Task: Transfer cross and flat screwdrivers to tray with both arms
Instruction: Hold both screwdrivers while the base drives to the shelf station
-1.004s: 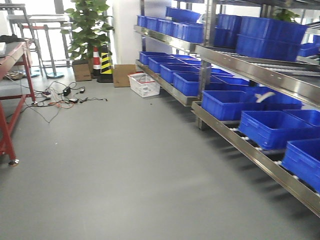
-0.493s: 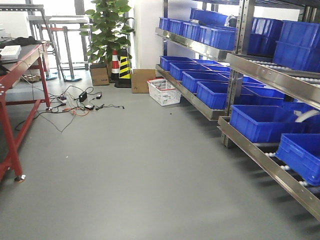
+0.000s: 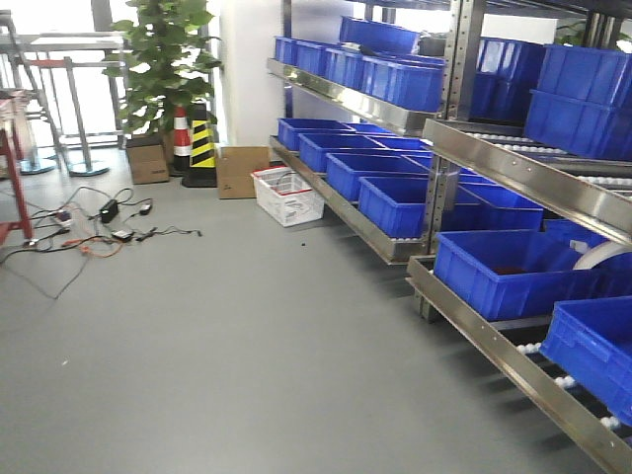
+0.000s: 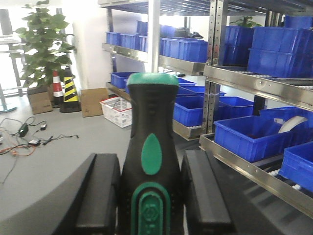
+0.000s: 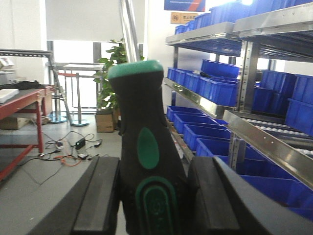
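In the left wrist view a screwdriver (image 4: pixel 152 112) with a black handle and green accents stands upright between the black fingers (image 4: pixel 100 196), and my left gripper (image 4: pixel 150 164) is shut on it. The right wrist view shows a matching screwdriver (image 5: pixel 142 107) clamped the same way in my right gripper (image 5: pixel 154 166). Both shafts run up to the top frame edges. The tray is out of view. The front view shows neither arm nor either screwdriver.
Steel racks (image 3: pixel 513 163) loaded with blue bins (image 3: pixel 494 272) run along the right. On the grey floor lie a white basket (image 3: pixel 286 195), a cardboard box (image 3: pixel 240 170), a striped cone (image 3: pixel 202 138), a potted plant (image 3: pixel 163 59) and loose cables (image 3: pixel 89 232). A red table (image 5: pixel 19 105) stands left.
The front view has swung right since half a second ago: the plant, cables and basket shifted left, and the red table has slid almost out of frame.
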